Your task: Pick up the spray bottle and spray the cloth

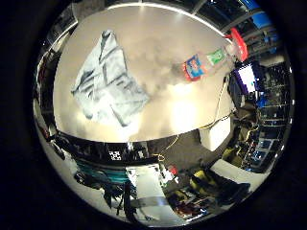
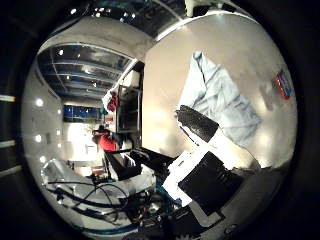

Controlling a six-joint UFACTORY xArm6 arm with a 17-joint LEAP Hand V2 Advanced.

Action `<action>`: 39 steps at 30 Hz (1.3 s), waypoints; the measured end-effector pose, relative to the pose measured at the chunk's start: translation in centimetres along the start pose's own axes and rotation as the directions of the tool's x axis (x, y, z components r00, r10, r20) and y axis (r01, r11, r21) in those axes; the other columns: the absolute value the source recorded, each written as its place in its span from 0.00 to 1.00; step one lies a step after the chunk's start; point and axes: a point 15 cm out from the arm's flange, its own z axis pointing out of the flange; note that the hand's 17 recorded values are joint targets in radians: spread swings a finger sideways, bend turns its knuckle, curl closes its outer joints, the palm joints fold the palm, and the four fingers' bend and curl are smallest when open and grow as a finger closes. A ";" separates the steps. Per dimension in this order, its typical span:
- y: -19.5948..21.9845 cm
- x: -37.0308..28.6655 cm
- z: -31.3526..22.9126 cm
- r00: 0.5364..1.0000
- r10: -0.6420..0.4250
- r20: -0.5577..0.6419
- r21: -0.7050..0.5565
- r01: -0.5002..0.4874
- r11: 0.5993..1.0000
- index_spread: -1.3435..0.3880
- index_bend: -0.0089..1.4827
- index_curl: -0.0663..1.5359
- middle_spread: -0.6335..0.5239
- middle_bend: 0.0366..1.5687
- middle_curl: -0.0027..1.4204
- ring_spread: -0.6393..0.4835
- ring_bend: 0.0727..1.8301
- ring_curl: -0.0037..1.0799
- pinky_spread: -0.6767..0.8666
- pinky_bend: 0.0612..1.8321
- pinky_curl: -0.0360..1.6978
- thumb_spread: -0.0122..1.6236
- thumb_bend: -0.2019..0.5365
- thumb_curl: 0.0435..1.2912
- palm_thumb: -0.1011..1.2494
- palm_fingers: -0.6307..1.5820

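On the pale bench (image 1: 158, 43), well apart from the crumpled light-blue cloth (image 1: 108, 81), stands the clear plastic spray bottle (image 1: 211, 60), red-triggered — light, slick, so I'd grip mid-body; robot hand (image 2: 200, 165) empty, finger curl unreadable.

Crumpled cloth (image 1: 109, 81) and spray bottle (image 1: 211, 58) apart on table (image 1: 163, 120)

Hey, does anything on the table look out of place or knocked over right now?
No. The spray bottle stands upright on the table, red trigger head up. The light blue cloth lies crumpled and bunched, apart from the bottle. No spill is visible.
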 end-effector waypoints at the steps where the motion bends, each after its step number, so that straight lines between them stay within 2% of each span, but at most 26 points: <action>1: -0.5 0.9 -0.6 1.000 0.012 0.001 0.020 -0.012 1.000 0.56 0.12 0.25 0.54 0.11 0.24 0.66 0.08 0.21 0.69 0.08 0.18 0.68 0.25 0.22 0.59 0.45; 11: -3.6 9.1 -6.1 0.987 0.144 0.076 0.197 -0.156 0.968 0.58 0.12 0.24 0.54 0.12 0.25 0.67 0.09 0.22 0.69 0.10 0.19 0.68 0.25 0.22 0.59 0.44; 18: -2.6 14.0 -8.2 0.957 0.244 0.156 0.215 -0.274 0.937 0.58 0.11 0.23 0.56 0.11 0.25 0.68 0.09 0.22 0.69 0.12 0.19 0.68 0.25 0.22 0.59 0.43; 32: 0.6 21.8 -6.0 0.900 0.342 0.272 0.242 -0.408 0.880 0.63 0.10 0.20 0.62 0.11 0.25 0.71 0.14 0.25 0.69 0.19 0.21 0.68 0.24 0.22 0.57 0.36; 39: 1.7 25.2 -3.1 0.862 0.385 0.330 0.219 -0.466 0.857 0.64 0.10 0.20 0.63 0.12 0.26 0.71 0.15 0.25 0.69 0.20 0.21 0.67 0.24 0.22 0.54 0.34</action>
